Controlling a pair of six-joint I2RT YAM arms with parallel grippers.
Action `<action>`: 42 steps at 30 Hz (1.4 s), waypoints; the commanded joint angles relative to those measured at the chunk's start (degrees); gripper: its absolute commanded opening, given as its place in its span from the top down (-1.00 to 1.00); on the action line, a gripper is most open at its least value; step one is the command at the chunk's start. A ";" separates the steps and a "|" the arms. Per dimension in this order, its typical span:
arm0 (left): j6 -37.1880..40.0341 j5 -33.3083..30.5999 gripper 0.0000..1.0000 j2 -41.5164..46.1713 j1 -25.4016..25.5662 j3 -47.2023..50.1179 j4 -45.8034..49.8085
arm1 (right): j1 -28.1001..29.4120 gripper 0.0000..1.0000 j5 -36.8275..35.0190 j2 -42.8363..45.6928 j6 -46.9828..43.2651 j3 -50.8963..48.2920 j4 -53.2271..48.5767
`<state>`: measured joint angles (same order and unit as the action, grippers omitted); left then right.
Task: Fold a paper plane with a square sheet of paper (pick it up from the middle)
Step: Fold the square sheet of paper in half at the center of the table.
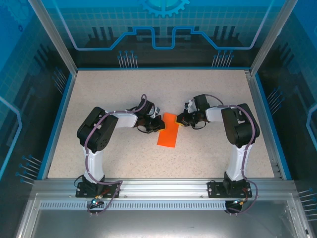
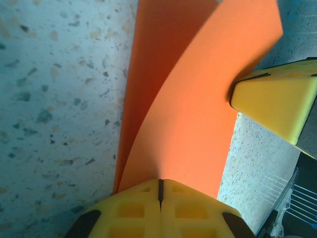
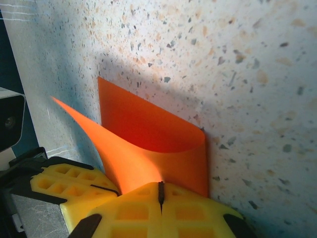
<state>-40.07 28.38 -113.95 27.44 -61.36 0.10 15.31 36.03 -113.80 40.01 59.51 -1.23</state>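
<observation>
1. wide speckled table all around; thin, smooth orange paper folded at centre, upper layer curling.
2. pinched at opposite far edges by left gripper and right gripper, both clamped tight.

Top camera: fixed high above and behind the rail that carries the arm bases. It faces down and forward over the whole table to the far wall; a distant view.

Left wrist camera: sits just behind the left gripper and looks along its yellow fingers at the table from very close.

Right wrist camera: same arrangement behind the right gripper, equally close.

Shared ground: all three views take in the orange paper at table centre. Each wrist view also catches the opposite gripper at its edge.
</observation>
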 commanded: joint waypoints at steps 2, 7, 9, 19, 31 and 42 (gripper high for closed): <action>1.66 -3.33 1.00 -4.00 0.66 1.51 6.65 | -1.50 0.90 0.74 1.92 -0.68 3.14 -2.78; 1.44 -3.28 1.00 -4.04 0.58 1.60 6.28 | -2.06 0.91 0.89 0.04 -1.16 4.63 -3.88; 1.40 -3.20 1.00 -4.14 0.53 1.55 6.27 | -2.25 0.91 0.38 -1.05 -1.29 4.65 -3.78; 1.65 -3.25 1.00 -4.17 0.60 1.60 6.49 | -2.43 0.92 -1.28 -3.70 -1.93 5.68 -6.14; 1.67 -3.18 1.00 -4.17 0.59 1.34 6.81 | -2.74 0.92 -1.43 -3.31 -3.63 11.77 -11.66; 1.67 -3.16 1.00 -3.66 0.62 1.60 7.11 | -3.18 0.93 -2.71 -7.67 -1.74 11.07 -10.29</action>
<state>-40.05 28.42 -114.02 27.44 -61.39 0.10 13.08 34.54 -119.46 37.56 70.37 -10.15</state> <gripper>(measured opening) 0.047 0.042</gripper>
